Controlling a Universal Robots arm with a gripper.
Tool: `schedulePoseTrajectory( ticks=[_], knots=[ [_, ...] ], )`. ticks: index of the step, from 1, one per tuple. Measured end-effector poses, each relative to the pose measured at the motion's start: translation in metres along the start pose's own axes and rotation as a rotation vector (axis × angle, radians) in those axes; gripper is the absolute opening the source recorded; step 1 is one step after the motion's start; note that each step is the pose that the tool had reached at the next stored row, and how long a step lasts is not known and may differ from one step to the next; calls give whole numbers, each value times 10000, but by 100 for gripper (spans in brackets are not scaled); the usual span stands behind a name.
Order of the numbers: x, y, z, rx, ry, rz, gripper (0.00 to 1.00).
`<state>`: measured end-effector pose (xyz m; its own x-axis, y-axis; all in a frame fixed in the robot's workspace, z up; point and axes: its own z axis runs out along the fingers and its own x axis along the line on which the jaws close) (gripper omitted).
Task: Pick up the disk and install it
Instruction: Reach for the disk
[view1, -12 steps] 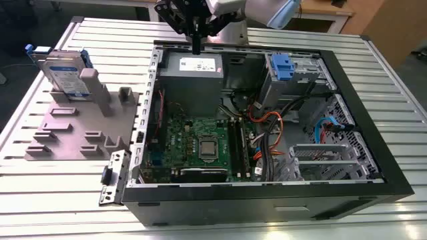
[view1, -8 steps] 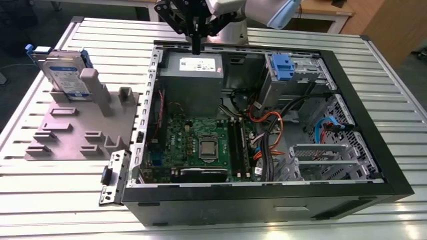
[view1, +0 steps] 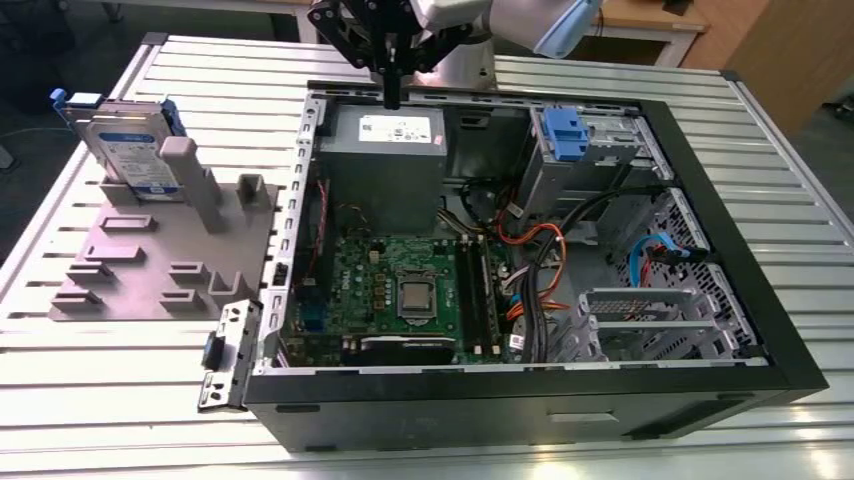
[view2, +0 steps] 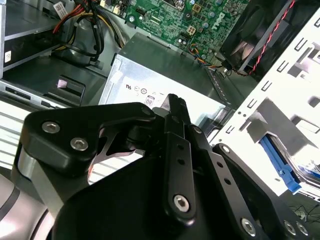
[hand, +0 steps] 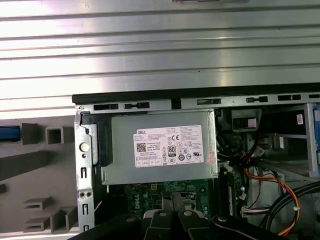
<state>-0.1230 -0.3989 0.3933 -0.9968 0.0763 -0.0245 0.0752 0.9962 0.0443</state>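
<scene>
The disk (view1: 128, 145), silver with a white-and-blue label and a blue carrier bracket, stands on edge in a grey fixture (view1: 147, 262) at the exterior view's left, outside the computer case. My gripper (view1: 391, 98) hangs over the back edge of the open case (view1: 534, 385), just above the grey power-supply box (view1: 384, 150), well to the right of the disk. Its black fingers are pressed together with nothing between them, as both wrist views show (view2: 175, 102) (hand: 172, 201). The power-supply box (hand: 160, 150) with its white sticker lies right under the fingers.
The case lies on its side on a slatted metal table (view1: 107, 400). Inside are the green motherboard (view1: 400, 290), bundles of cables (view1: 534, 250), a drive bay with a blue latch (view1: 565, 135) and a metal cage (view1: 641, 320). The grey fixture has several upright posts.
</scene>
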Motion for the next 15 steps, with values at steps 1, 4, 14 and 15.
schedulePoseTrajectory(
  ticks=[1,4,14,15],
  knots=[
    [2,0,0,0,0,1,11],
    [23,-2,0,-1,0,-1,11],
    [60,-5,4,-1,0,0,11],
    [62,-5,3,-1,0,-1,11]
  ],
)
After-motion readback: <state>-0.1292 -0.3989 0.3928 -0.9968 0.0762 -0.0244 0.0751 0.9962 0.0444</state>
